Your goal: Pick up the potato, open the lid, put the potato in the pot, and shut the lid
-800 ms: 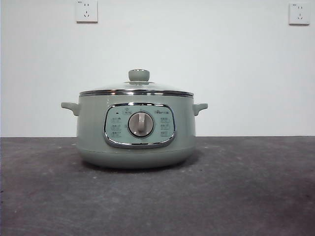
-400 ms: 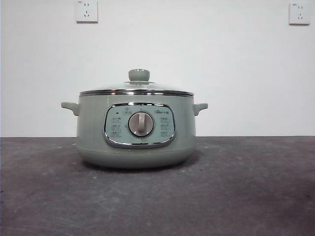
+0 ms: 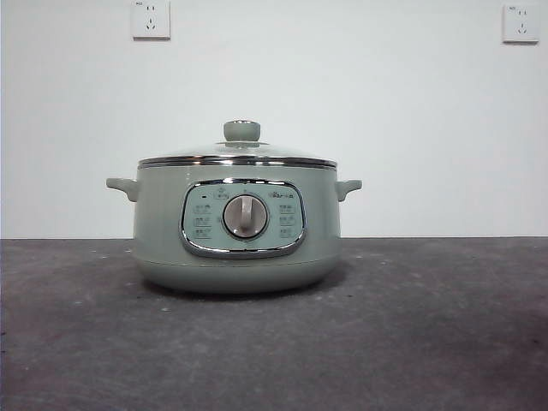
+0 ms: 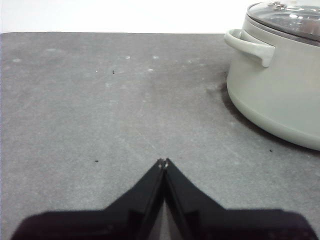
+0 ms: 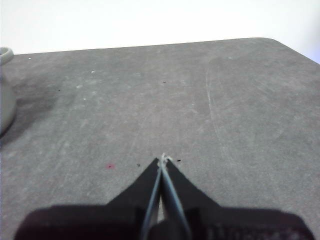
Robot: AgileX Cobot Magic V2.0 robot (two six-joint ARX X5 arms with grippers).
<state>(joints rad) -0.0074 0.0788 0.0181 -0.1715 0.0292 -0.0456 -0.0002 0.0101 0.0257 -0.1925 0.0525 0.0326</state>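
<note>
Nothing has moved: squat sage-green pot (image 3: 235, 231) sits mid-counter (image 3: 428, 342), domed glass lid (image 3: 238, 156) seated on it, while left tool (image 4: 163, 161) and right tool (image 5: 163, 159) hover closed and empty over matte grey.

One pot (image 3: 235, 248), one lid (image 3: 237, 157) sitting on it, with one knob (image 3: 241, 131). Two side handles (image 3: 122, 187) on the pot, one dial (image 3: 246, 216), one control panel (image 3: 288, 218). Two wall sockets (image 3: 151, 19) up behind. Two grippers: left (image 4: 163, 162) and right (image 5: 163, 159), two jaws each, tips together. One table (image 3: 428, 342). No potato in sight.
</note>
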